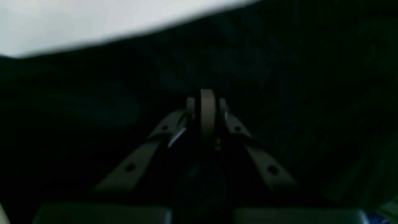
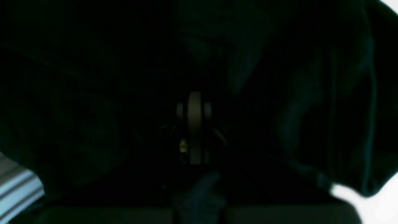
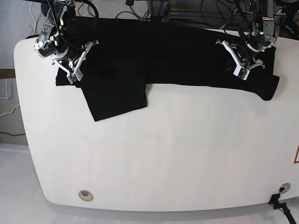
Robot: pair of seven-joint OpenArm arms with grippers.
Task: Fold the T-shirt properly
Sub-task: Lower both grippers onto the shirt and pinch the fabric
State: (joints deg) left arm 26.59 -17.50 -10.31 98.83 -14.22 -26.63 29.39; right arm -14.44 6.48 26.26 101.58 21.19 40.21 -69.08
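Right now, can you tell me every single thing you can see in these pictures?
T-shirt: one, black, spread along the far edge of the table, one sleeve pointing toward the near side.
Table: one, white, rounded corners, under the shirt.
Round holes: two, grey, near corners of the table.
Cables: several, black, behind the table.
Right hand: one, white and black, shut on the T-shirt at one end.
Left hand: one, white and black, shut on the T-shirt at the other end.
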